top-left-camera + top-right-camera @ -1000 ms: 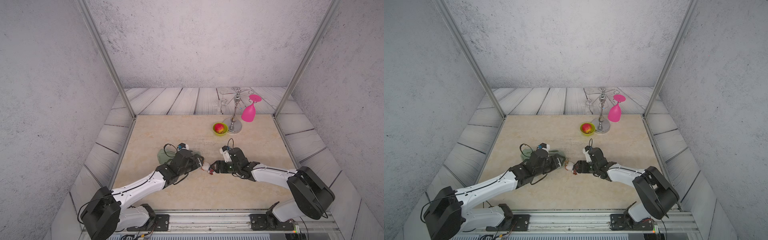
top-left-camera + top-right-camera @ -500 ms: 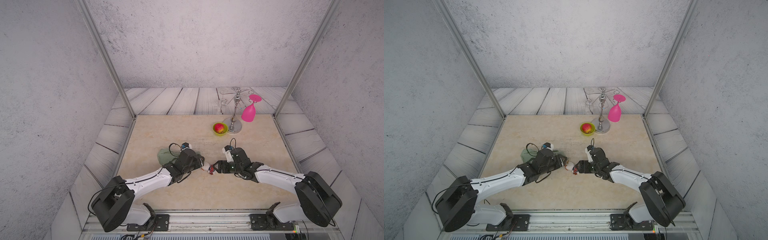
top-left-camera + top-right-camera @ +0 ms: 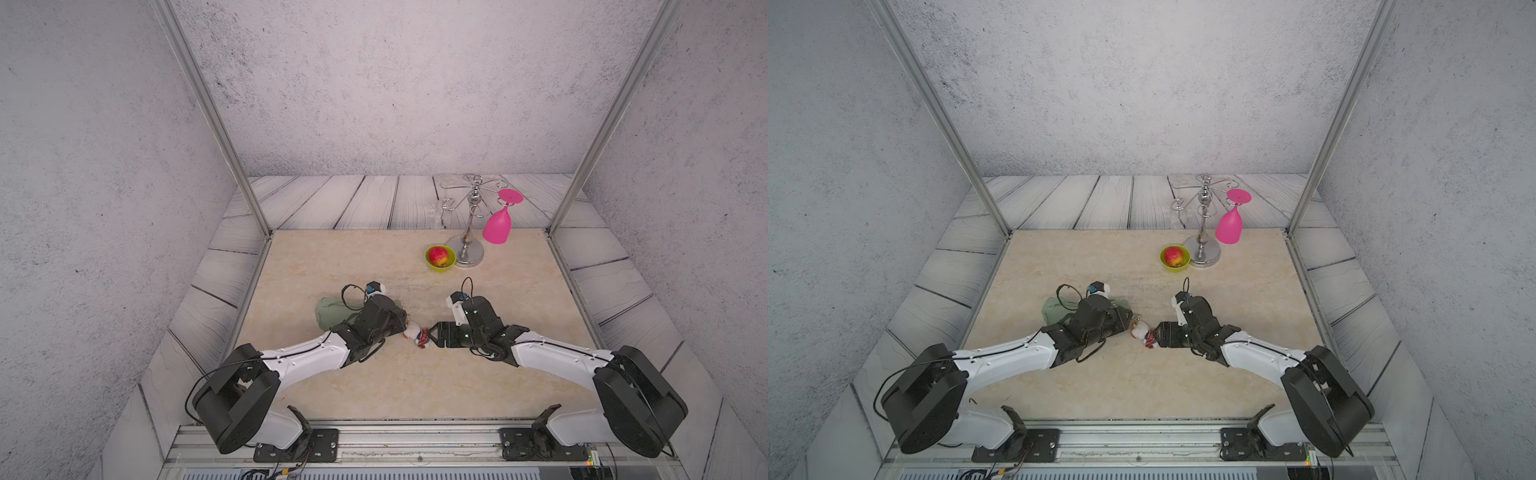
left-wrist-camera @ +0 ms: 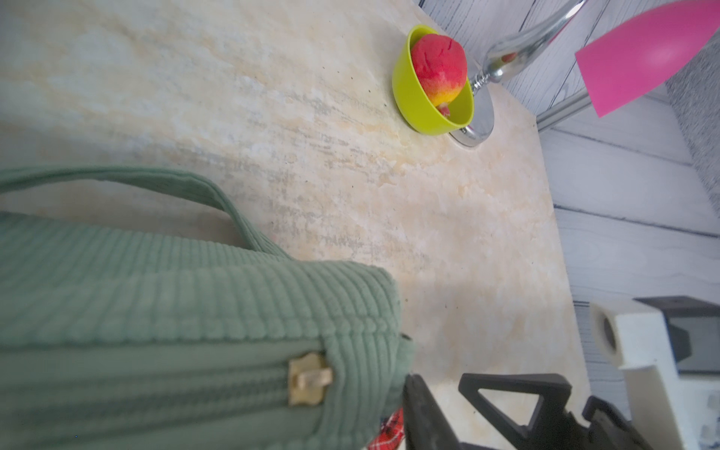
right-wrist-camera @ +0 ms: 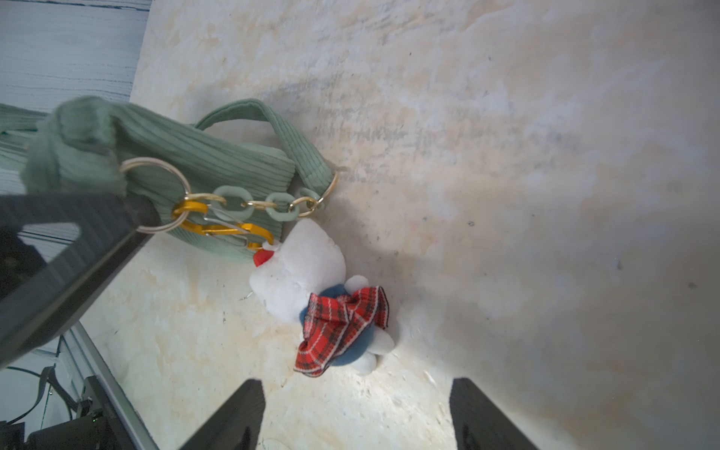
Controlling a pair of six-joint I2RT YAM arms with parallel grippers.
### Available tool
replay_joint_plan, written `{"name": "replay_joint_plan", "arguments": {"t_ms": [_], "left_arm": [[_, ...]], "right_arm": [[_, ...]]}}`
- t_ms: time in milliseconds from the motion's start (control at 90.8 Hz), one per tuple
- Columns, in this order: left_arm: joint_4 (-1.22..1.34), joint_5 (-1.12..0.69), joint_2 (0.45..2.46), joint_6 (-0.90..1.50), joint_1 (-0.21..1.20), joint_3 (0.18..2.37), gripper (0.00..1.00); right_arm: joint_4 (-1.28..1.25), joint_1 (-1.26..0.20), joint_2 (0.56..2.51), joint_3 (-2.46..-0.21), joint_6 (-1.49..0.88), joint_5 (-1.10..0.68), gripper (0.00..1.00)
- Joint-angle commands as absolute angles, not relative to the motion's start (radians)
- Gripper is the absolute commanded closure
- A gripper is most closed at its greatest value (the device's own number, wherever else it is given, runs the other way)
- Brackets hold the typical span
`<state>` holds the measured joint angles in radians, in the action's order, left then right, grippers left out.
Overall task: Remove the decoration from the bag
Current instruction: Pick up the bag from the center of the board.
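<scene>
Two grippers face each other across the decoration, a white plush doll in a red plaid skirt. It lies on the table, in the near half and about midway between left and right. The bag, a sage-green ribbed pouch, lies just left of the doll. A gold clasp hooks the doll's head to a silver ring at the bag's right end, so the two are joined.

Left gripper: set at that ring end, one finger against ring and fabric, the other hidden. Whether it has closed on the bag cannot be told. Its placement presumably anchors the soft pouch, so that a pull on the clasp does not drag the whole bag.

Right gripper: low over the table from the right, jaws wide apart and empty. The doll lies just ahead of the fingertips, not yet between them, a pose that suits taking the doll or its clasp.

A lime bowl holding a fruit, a metal stand and a pink glass are well apart at the far right.
</scene>
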<state>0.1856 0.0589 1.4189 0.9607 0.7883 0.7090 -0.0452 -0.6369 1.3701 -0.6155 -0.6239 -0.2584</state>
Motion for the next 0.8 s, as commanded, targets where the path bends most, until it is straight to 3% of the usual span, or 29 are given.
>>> {"name": "replay_joint_plan", "arguments": {"t_ms": [0, 396, 793], "left_arm": [[0.213, 0.074, 1.432, 0.942, 0.794, 0.741, 0.77], [0.183, 0.061, 1.431, 0.925, 0.792, 0.764, 1.00], [0.186, -0.129, 1.327, 0.901, 0.728, 0.718, 1.00]], "right_arm": [[-0.020, -0.642, 1.345, -0.604, -0.609, -0.241, 0.20], [0.025, -0.642, 1.315, -0.632, -0.590, -0.238, 0.20], [0.116, -0.636, 1.259, -0.747, -0.552, -0.253, 0.18]]}}
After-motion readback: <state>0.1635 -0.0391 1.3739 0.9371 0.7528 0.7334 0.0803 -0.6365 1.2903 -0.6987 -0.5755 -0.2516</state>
